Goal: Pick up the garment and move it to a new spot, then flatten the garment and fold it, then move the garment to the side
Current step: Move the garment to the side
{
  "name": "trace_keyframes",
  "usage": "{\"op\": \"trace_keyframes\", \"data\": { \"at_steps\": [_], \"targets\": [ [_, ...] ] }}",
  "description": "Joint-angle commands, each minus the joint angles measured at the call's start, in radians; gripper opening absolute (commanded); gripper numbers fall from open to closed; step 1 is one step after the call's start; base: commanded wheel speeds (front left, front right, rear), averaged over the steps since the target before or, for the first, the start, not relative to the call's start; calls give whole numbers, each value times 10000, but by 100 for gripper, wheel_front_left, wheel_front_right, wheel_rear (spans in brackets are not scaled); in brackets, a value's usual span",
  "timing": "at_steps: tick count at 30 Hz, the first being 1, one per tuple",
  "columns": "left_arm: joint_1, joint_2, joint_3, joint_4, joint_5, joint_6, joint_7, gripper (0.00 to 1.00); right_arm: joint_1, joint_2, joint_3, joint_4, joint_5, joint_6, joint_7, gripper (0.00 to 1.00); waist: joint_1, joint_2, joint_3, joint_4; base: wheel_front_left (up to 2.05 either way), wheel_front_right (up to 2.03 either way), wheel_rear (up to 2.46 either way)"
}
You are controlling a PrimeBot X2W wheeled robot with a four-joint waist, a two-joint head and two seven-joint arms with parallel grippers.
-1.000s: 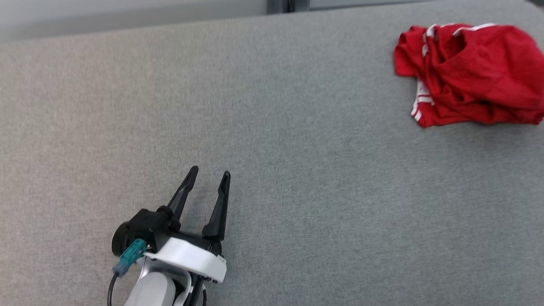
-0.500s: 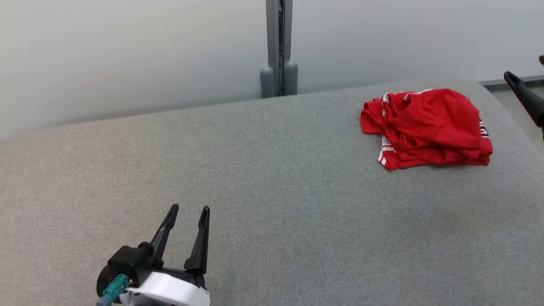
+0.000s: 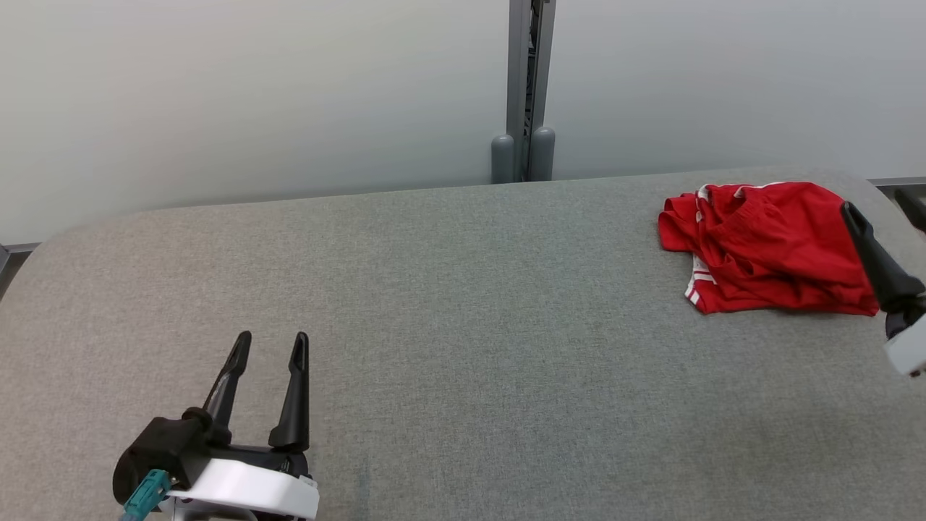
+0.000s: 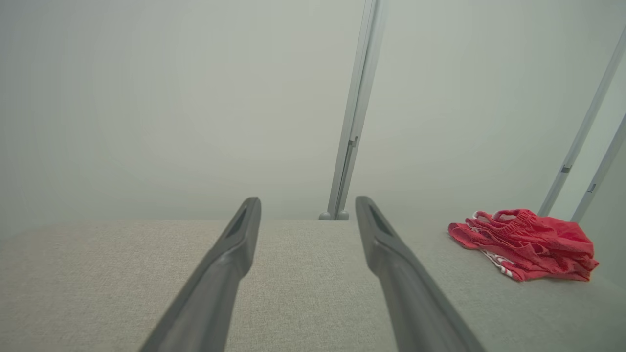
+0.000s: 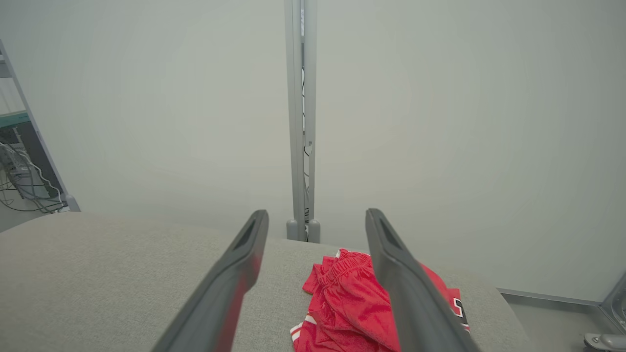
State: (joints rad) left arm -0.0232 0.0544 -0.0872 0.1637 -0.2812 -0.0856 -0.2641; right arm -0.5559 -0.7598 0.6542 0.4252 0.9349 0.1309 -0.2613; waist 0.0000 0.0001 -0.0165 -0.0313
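A pale wall with a grey vertical post (image 3: 530, 87) stands behind a long table (image 3: 463, 304) covered in grey fabric. The red garment (image 3: 767, 253), trimmed in white, lies crumpled on the table to the right of the post, close to the far right corner. The left gripper (image 3: 270, 339) sits over the table's near side, well to the left of the post, its 2 fingers spread with nothing between them. The right gripper (image 5: 317, 214) is to the right of the post, just beside the garment. Its 2 fingers are also spread and empty, and in the right wrist view 1 finger crosses in front of the red cloth.
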Motion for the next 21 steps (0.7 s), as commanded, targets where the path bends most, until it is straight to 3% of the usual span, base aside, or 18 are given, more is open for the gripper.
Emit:
{"op": "trace_keyframes", "data": {
  "at_steps": [1,5,10,21],
  "targets": [
    [121,42,99,-209,242,65,8,100,923,455,-1081,-380,-683,2,-42,100,0,-1,21,37,0,0,0],
    [234,21,337,-621,352,185,8,100,3031,1833,-3557,-1568,-2730,4,-44,100,0,-1,63,53,0,0,0],
    [471,4,589,-1002,267,213,8,100,4832,3582,-5480,-2835,-4015,4,-47,100,0,-1,72,95,0,0,0],
    [848,-17,875,-834,170,448,8,100,6132,5220,-6316,-3976,-5324,4,-47,100,0,-1,82,167,0,0,0]
  ]
}}
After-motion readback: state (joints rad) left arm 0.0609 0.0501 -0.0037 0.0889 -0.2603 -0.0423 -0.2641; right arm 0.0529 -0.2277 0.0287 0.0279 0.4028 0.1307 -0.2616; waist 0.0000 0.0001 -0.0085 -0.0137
